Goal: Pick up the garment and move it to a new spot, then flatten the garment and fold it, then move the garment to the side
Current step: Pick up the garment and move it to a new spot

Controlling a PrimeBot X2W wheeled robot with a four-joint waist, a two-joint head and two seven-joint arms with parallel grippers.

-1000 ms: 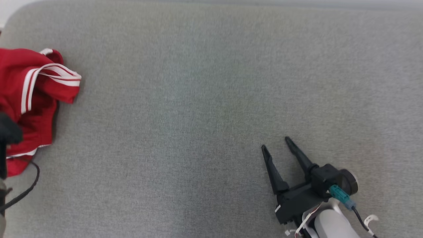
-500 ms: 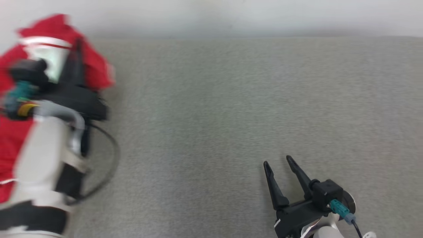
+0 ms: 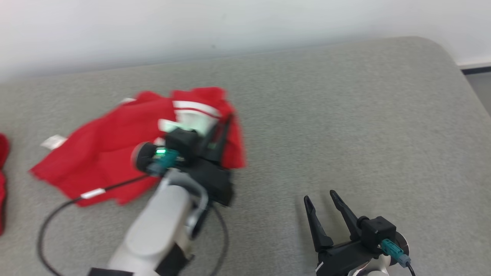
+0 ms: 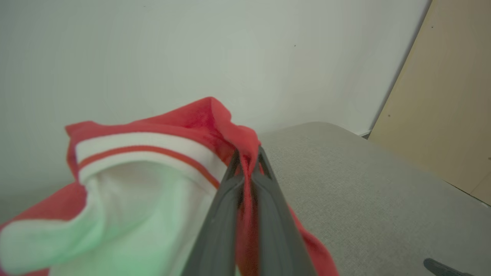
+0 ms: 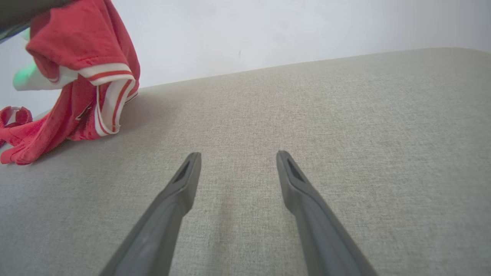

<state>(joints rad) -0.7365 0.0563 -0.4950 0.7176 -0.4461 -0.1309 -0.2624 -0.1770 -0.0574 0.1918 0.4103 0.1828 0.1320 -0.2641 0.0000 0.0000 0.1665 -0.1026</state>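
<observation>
The garment is red with white-and-red striped trim. One end is lifted and the rest trails on the grey table. My left gripper is shut on a bunched red fold at the garment's right end. In the left wrist view the gripper pinches red fabric, and the garment billows to its left, showing a white lining. In the right wrist view the garment hangs at the upper left. My right gripper rests low at the front right, open and with nothing in it.
The padded table ends at a white wall behind, and its rounded far right corner drops to the floor. More red cloth lies at the left edge. A black cable loops by my left forearm. A beige panel stands past the corner.
The head camera has tilted up and the wall is now in view. My left arm has swung from the far left toward the middle, dragging the garment with it. The right gripper has stayed open.
</observation>
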